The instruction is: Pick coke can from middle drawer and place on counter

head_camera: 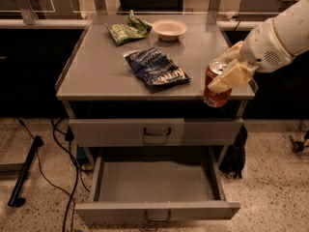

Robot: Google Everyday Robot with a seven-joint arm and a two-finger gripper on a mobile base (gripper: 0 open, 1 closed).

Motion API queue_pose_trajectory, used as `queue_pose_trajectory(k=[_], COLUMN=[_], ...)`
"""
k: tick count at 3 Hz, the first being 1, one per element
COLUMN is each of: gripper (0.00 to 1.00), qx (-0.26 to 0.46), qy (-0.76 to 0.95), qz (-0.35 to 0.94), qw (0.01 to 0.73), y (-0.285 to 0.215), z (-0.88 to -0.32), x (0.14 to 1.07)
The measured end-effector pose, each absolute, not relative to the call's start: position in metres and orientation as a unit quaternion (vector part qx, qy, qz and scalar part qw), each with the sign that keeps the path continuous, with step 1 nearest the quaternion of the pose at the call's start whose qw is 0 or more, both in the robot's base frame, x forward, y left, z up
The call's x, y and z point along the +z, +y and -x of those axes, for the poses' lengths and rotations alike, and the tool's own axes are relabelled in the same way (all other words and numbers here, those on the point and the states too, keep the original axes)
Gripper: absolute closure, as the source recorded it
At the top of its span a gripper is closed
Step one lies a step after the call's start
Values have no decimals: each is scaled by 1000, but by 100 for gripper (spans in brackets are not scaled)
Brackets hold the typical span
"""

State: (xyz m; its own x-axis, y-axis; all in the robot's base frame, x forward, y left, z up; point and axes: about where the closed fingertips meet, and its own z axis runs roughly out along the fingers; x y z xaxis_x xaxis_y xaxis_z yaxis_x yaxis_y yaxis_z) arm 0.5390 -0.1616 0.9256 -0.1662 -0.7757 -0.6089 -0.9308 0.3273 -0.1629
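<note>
The hand (pixel 226 70) is clasping the can (pixel 216 95) around its upper half, holding it just off the front right corner of the surface (pixel 101 76) — light, stiff, slick metal, probably wanting a firm mid-body grip.

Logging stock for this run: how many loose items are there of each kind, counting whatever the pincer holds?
chip bags: 2 (green chip bag, blue chip bag)
bowl: 1
coke can: 1, gripped in the pincer at the front right corner of the counter
Total: 4
</note>
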Motion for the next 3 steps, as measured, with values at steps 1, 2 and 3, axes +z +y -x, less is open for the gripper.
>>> queue_pose_trajectory(k=[1, 2, 3], gripper=[100, 100, 100], qx=[132, 142, 155], qy=[755, 757, 760], qz=[559, 549, 539], qw=[315, 323, 329], y=[-162, -161, -158], z=[-563, -592, -620], x=[938, 938, 932])
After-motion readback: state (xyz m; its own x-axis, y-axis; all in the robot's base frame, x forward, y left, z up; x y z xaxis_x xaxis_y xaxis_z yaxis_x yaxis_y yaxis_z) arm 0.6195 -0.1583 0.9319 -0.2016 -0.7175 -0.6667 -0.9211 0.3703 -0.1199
